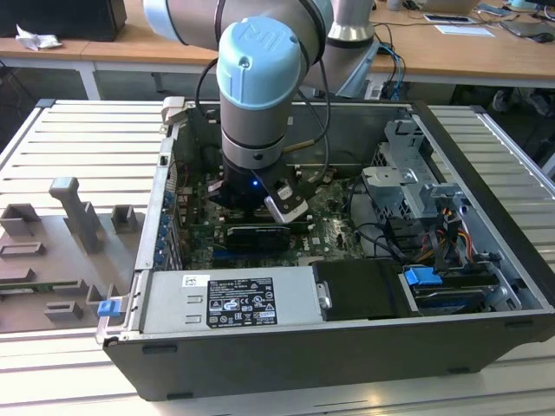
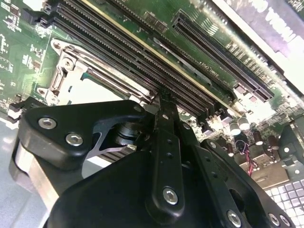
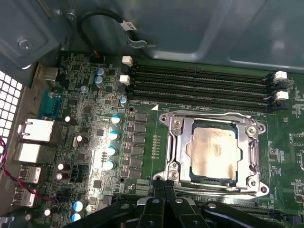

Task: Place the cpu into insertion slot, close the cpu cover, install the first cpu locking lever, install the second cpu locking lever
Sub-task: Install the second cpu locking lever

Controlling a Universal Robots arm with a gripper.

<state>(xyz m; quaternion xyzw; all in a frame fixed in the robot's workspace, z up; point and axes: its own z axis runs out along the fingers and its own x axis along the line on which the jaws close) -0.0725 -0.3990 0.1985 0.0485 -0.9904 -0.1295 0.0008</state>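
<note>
So in the exterior view the arm point(image 1: 260, 95) reaches straight down into an open computer case point(image 1: 347, 347) sitting on a slatted metal surface point(image 1: 78, 139). The tool point(image 1: 260, 208) hangs low over the green motherboard point(image 1: 334, 230), roughly mid-case. A grey power supply point(image 1: 230, 299) runs along the near wall, and a drive cage point(image 1: 403, 186) sits toward the exterior view's right.

Second wrist view: black tool point(image 2: 164, 102) linkage up close, fingertips drawn narrow, pretty much together, with nothing between them. They point at the edge of the insertion slot point(image 2: 71, 78), right beside the long black memory slots point(image 2: 142, 57).

First wrist view is the good one. The cpu point(image 3: 213, 153) sits flat in the insertion slot point(image 3: 173, 142), its pale metal face showing through the cutout of the cpu cover point(image 3: 209, 122), which lies down flat over it. The tool point(image 3: 164, 187) tips sit just beside the socket's near edge. Memory slots point(image 3: 199, 88) run along the far side.
</note>
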